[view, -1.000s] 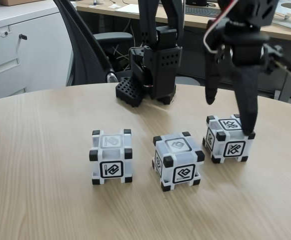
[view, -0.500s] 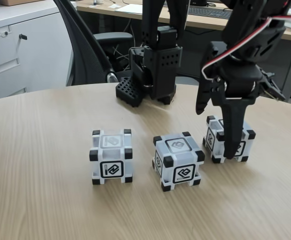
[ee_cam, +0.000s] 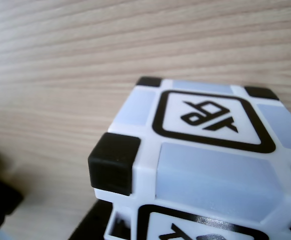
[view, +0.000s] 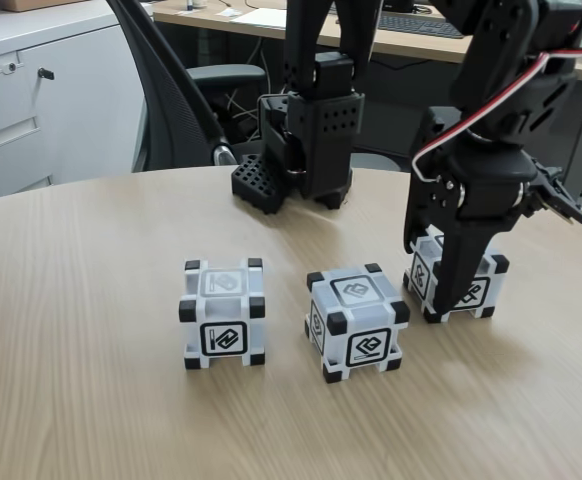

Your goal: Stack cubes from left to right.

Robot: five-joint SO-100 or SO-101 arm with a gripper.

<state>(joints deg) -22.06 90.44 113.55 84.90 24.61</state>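
Note:
Three white-grey cubes with black corners stand in a row on the wooden table [view: 81, 390]: the left cube [view: 223, 312], the middle cube [view: 357, 320] and the right cube [view: 480, 290]. My gripper [view: 432, 279] has come down over the right cube and has closed on it. One finger hangs in front of the cube's front face, the other beside its left side. In the wrist view the right cube [ee_cam: 210, 150] is very close, its top symbol and a black corner block showing. The fingers grip the cube.
The arm's black base [view: 311, 140] stands at the table's far edge behind the middle cube. A black office chair [view: 171, 90] and a grey cabinet [view: 31, 100] are beyond the table. Bare tabletop lies in front and to the left of the cubes.
The gripper has come down from above the right cube to straddle it, and its fingers now stand closer together. The cubes have not moved.

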